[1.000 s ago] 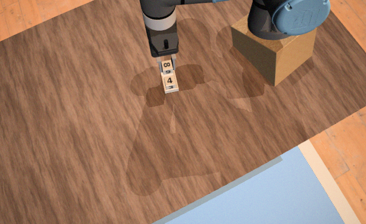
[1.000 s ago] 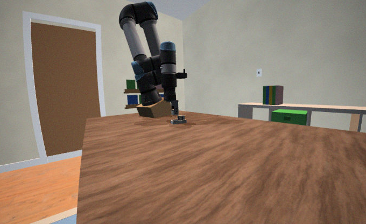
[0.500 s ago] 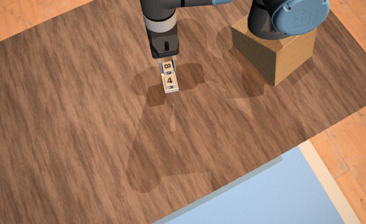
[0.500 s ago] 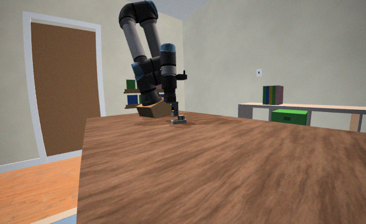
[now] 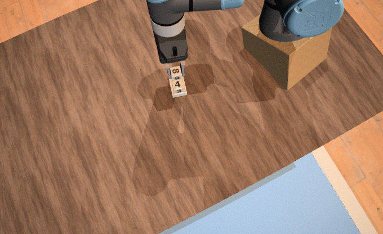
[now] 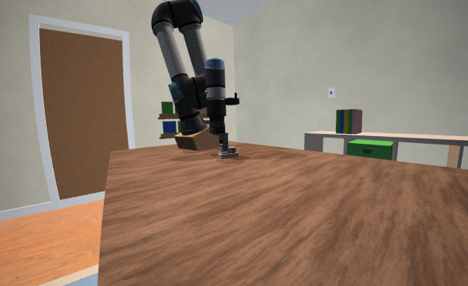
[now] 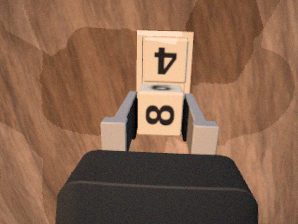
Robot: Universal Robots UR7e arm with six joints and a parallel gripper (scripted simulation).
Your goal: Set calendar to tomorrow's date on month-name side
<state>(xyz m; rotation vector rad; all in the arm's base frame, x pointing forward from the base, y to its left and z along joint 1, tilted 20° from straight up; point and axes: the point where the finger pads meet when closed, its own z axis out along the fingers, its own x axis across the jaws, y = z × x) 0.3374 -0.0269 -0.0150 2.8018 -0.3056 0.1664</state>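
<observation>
The calendar's pale tray lies on the table just in front of the arm's base. One cube stands in it with 4 on top and 3 on its near side. My gripper points straight down and is shut on the other cube. That cube has 8 on top and 9 on its near side, and is held a little above the tray's far end. The wrist view shows the fingers on both sides of the 8 cube, with the 4 cube beyond. The month's name is hidden.
The arm's wooden base block stands to the right of the calendar. A light blue mat covers the floor past the table's near right corner. In the exterior view the tray is small and far off.
</observation>
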